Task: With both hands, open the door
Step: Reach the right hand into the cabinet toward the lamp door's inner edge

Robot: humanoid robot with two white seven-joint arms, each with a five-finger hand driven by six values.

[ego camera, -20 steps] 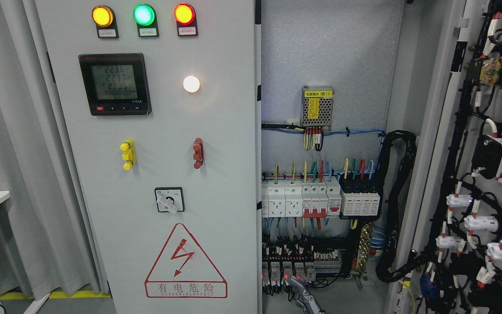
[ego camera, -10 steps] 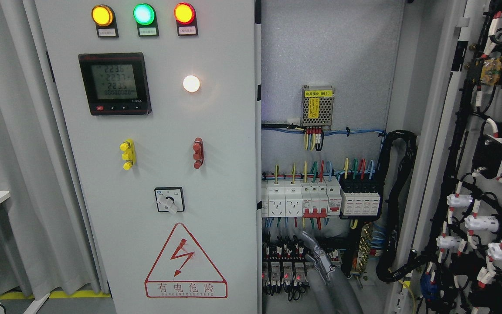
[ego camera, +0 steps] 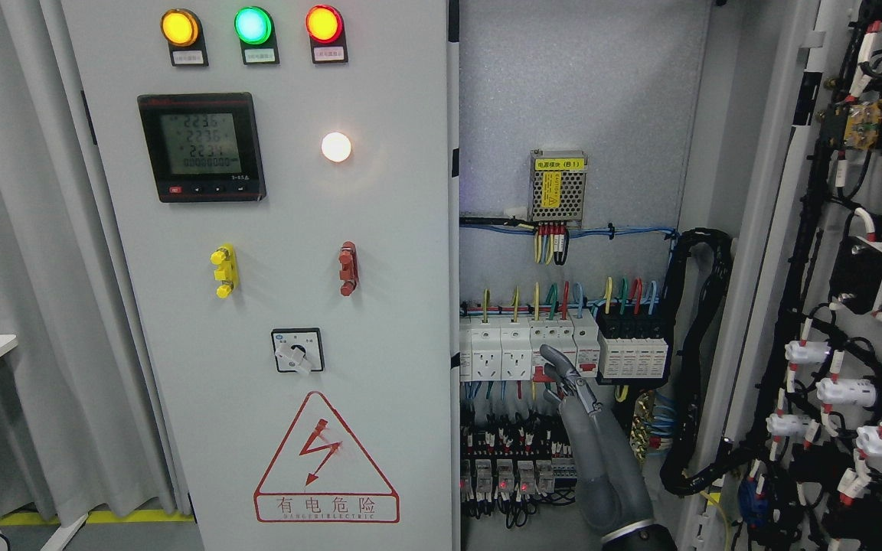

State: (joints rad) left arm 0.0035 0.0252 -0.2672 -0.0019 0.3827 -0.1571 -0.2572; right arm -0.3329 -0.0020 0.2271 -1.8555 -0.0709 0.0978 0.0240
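Closed left cabinet door (ego camera: 257, 306), grey, filling the picture's left half, just left of the right hand (ego camera: 575, 398). Right door (ego camera: 831, 306) swung wide open at the far right, inner face thick with black wiring. Hand raised inside the open compartment, fingers (ego camera: 556, 363) extended together and grasping nothing, tips at the row of white breakers (ego camera: 529, 350). On the closed door: digital meter (ego camera: 202, 147) with rows of digits too small to read surely, red warning triangle (ego camera: 326, 459) reading "有电危险". Yellow label (ego camera: 560, 164) on the power module marked "(B1)".
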